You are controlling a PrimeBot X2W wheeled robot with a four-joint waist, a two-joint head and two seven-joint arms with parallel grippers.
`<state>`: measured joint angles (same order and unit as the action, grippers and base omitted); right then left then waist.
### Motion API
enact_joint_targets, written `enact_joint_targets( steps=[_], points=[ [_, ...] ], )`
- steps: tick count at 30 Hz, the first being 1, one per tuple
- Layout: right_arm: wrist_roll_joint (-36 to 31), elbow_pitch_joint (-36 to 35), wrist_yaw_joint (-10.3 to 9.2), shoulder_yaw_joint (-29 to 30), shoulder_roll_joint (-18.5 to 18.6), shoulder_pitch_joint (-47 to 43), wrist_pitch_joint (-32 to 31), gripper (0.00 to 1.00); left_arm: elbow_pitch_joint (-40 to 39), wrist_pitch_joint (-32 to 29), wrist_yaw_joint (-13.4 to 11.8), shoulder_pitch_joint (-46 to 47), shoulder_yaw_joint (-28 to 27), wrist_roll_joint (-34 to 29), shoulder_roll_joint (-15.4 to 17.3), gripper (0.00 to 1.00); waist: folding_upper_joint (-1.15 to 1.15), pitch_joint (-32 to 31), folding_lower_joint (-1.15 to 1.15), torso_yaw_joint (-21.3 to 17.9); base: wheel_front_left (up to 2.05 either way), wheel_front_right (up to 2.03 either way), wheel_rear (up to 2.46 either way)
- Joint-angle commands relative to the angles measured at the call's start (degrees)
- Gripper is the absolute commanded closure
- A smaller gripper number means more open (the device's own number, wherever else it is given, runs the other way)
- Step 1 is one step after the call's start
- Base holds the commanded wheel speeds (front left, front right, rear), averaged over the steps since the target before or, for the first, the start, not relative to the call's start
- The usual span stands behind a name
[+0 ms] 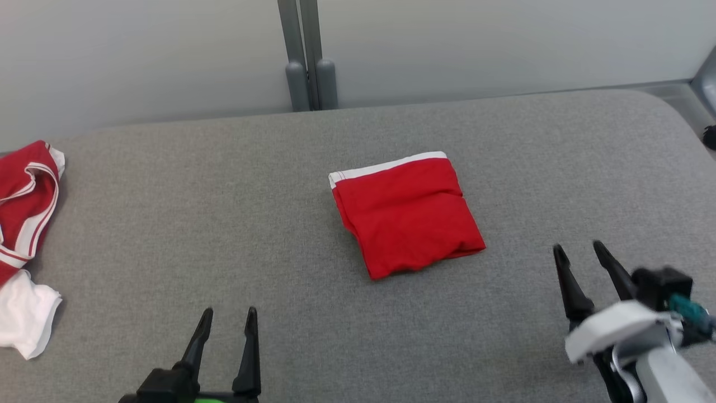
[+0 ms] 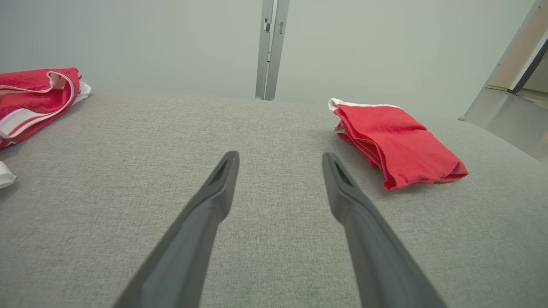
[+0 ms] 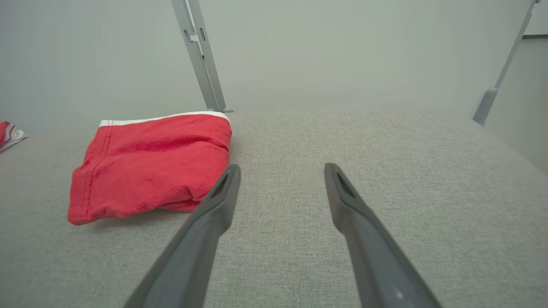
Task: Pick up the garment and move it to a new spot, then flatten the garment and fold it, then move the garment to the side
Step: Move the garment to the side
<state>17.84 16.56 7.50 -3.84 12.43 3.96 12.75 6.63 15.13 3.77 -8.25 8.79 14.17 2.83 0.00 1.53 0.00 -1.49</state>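
A folded, near-square red cloth garment [image 1: 408, 215] is laid on the grey fabric worktop [image 1: 224, 224], white waistband [image 1: 386, 165] toward the wall [image 1: 140, 56]. The fingers [image 1: 249, 352] of left gripper [image 1: 229, 315] and right gripper [image 1: 578, 247] are spread, empty.

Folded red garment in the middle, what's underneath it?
The folded red garment lies flat on the grey padded surface, which shows all round it. At its edge only its own stacked layers show. The patch directly beneath is covered.

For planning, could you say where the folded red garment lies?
Head view: the folded red garment lies centre of the grey cushion, nearer the right gripper.
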Motion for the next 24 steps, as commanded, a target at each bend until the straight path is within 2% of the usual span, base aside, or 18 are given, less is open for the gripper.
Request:
enact_joint_targets(
  steps=[1, 5, 9, 13, 18, 20, 21, 22, 24],
  points=[
    [2.7, 0.5, -0.02, -1.5, 0.8, 4.2, -2.5, 0.0, 0.0, 0.0, 0.0, 2.2, 0.6, 0.2, 0.1, 0.0, 0.0, 4.9, 0.0, 1.9, 0.0, 0.0, 0.0],
    [12.7, 4.7, -0.04, -4.2, 2.0, 15.6, -16.2, 0.0, 0.6, 0.0, -0.5, 6.0, 3.2, 1.3, 0.2, 0.0, 0.0, 9.7, 0.0, 5.1, 0.0, 0.0, 0.0],
    [17.5, 9.6, -0.01, -5.8, 3.4, 23.6, -26.0, 0.0, 1.0, 0.0, -1.3, 8.2, 5.9, 2.5, 0.1, 0.0, 0.0, 12.5, 0.0, 8.5, 0.0, 0.0, 0.0],
    [19.9, 14.6, -0.01, -8.2, 4.6, 26.9, -29.7, 0.0, 1.9, 0.0, -1.6, 9.0, 8.7, 3.1, 0.1, 0.0, 0.0, 13.1, 0.0, 11.8, 0.0, 0.0, 0.0],
    [21.2, 19.5, -0.01, -9.8, 5.8, 28.6, -29.4, 0.0, 2.0, 0.0, -2.4, 8.8, 10.1, 4.1, 0.1, 0.0, 0.0, 13.2, 0.0, 14.2, 0.0, 0.0, 0.0],
    [22.4, 21.1, 0.0, -10.3, 5.2, 28.8, -29.3, 0.0, 1.9, 0.0, -2.7, 8.8, 10.3, 4.3, 0.1, 0.0, 0.0, 13.3, 0.0, 14.4, 0.0, 0.0, 0.0],
    [23.3, 21.3, 0.0, -10.7, 4.9, 29.1, -29.1, 0.53, 1.8, 0.0, -2.9, 8.8, 10.3, 4.4, 0.1, 0.0, 0.0, 13.3, 0.0, 14.4, 0.0, 0.0, 0.0],
    [23.8, 21.3, 0.0, -11.2, 4.7, 29.4, -28.7, 1.0, 1.7, 0.0, -3.0, 8.7, 10.1, 4.4, 0.1, 0.0, 0.0, 13.4, 0.0, 14.1, 0.0, 0.0, 0.0],
    [25.5, 21.2, 0.0, -11.7, 4.8, 29.7, -28.1, 1.0, 1.5, 0.0, -3.4, 8.6, 9.6, 4.2, 0.1, 0.0, 0.0, 13.7, 0.0, 12.9, 0.0, 0.0, 0.0]
  ],
)
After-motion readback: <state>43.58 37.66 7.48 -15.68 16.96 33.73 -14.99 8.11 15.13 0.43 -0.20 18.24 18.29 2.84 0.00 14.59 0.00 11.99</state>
